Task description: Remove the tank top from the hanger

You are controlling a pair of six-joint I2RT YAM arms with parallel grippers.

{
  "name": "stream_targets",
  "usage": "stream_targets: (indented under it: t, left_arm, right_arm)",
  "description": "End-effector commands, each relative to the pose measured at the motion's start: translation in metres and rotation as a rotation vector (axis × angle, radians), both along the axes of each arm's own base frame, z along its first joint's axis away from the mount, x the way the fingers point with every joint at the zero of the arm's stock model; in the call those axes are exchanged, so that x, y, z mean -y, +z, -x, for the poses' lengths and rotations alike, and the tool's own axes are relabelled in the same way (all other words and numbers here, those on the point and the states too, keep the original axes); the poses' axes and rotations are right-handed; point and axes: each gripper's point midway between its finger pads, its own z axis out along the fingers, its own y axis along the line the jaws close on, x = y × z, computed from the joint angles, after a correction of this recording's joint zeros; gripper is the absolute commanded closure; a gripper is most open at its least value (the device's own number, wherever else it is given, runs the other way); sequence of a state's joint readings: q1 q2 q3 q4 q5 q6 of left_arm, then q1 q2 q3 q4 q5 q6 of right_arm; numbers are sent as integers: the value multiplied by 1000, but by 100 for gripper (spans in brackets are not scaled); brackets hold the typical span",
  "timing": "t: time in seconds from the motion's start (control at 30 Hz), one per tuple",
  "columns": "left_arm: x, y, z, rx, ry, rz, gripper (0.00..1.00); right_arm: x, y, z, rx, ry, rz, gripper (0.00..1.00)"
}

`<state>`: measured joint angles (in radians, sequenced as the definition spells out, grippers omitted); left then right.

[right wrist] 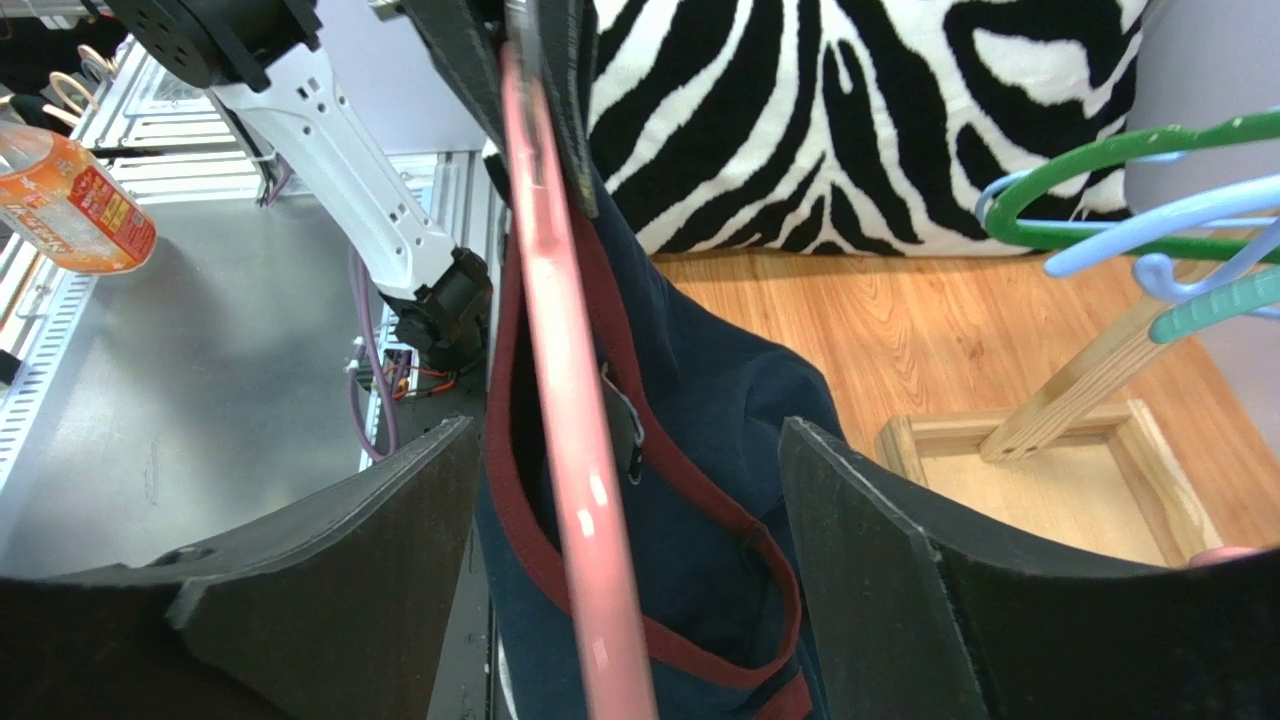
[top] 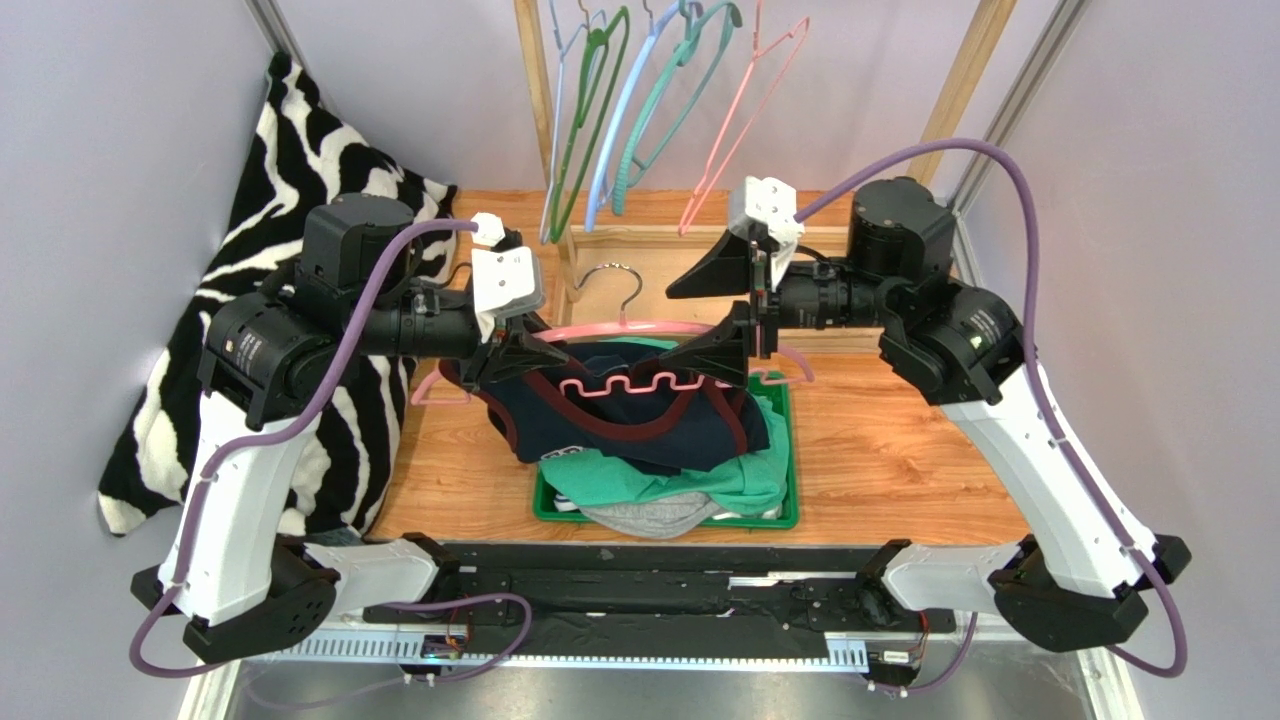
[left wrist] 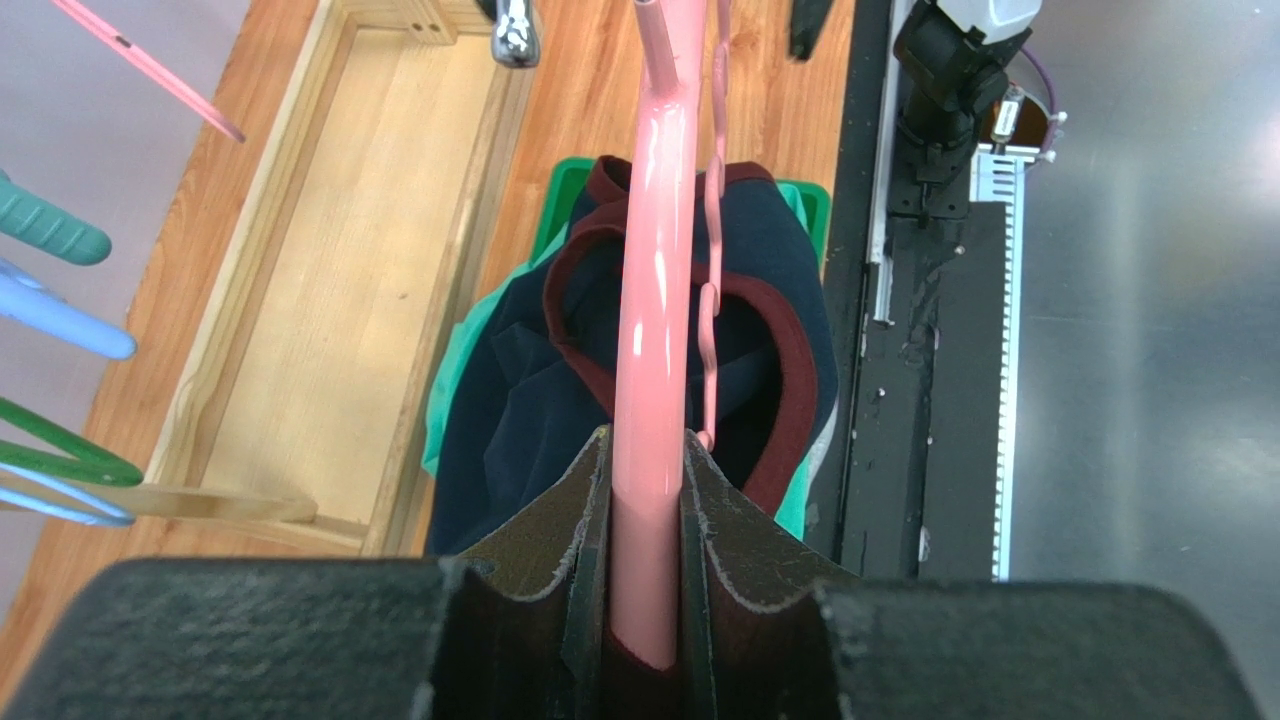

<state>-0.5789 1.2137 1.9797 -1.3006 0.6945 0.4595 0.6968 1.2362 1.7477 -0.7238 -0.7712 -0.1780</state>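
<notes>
A pink hanger (top: pixel 631 330) is held level above the green bin, with a navy tank top (top: pixel 631 428) trimmed in maroon draped from it. My left gripper (top: pixel 519 356) is shut on the hanger's left end; in the left wrist view the pink bar (left wrist: pixel 657 300) runs straight out from between the pads (left wrist: pixel 649 495), with the tank top (left wrist: pixel 511 405) hanging below. My right gripper (top: pixel 721 353) stands open at the hanger's right side. Its fingers straddle the pink bar (right wrist: pixel 564 405) and the maroon-edged strap (right wrist: pixel 706 435) without touching either.
A green bin (top: pixel 784 450) with green and grey clothes sits under the tank top. Several coloured hangers (top: pixel 646 105) hang from a wooden rack at the back. A wooden tray (left wrist: pixel 346 270) lies behind the bin. A zebra-print cushion leans against the left wall.
</notes>
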Motion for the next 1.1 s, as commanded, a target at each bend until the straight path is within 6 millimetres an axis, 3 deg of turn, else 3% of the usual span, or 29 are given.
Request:
stream_targets:
  t: [0.0,0.07,0.17,0.27,0.37,0.4,0.57,0.6,0.67,0.7,0.77,0.8,1.0,1.07]
  left_arm:
    - [5,18,7,56,-57,51,100]
    - [6,20,6,57,-55,52,100]
    - [8,24,1,57,-38,54,100]
    - [6,25,-1,65,-22,57,100]
    - [4,28,-1,86,-11,60,100]
    - [4,28,-1,85,-12,62,100]
    - [6,34,-1,90,-15,79,100]
    - [6,34,-3,83,0,80,82]
    - [5,37,-5,96,12,84,65]
    - [4,38,-7,94,29,84,49]
    - [2,41,-10,95,56,91,34]
    - [-2,45,-11,116,82,98,1]
    - [-28,62,-16,200,237,126,1]
    - [-35,59,-19,203,288,124,1]
  right_arm:
    - [1,7,-2,36,-2,3,25]
    - [3,5,-3,52,-12,15,30]
    - [8,-1,-8,60,-57,31,44]
    - [10,5,0,52,-44,3,61]
    - [11,11,5,39,-37,-27,83]
    - [13,16,7,46,-43,-37,99]
    - [22,27,11,66,-87,-83,100]
    - [23,29,11,76,-91,-93,100]
    - [26,28,12,80,-104,-100,100]
    - [26,26,10,76,-112,-95,100]
    - [26,22,9,67,-121,-83,100]
    - [27,22,8,69,-128,-78,100]
    - [40,21,0,91,-216,-56,100]
    - [44,24,2,100,-229,-57,100]
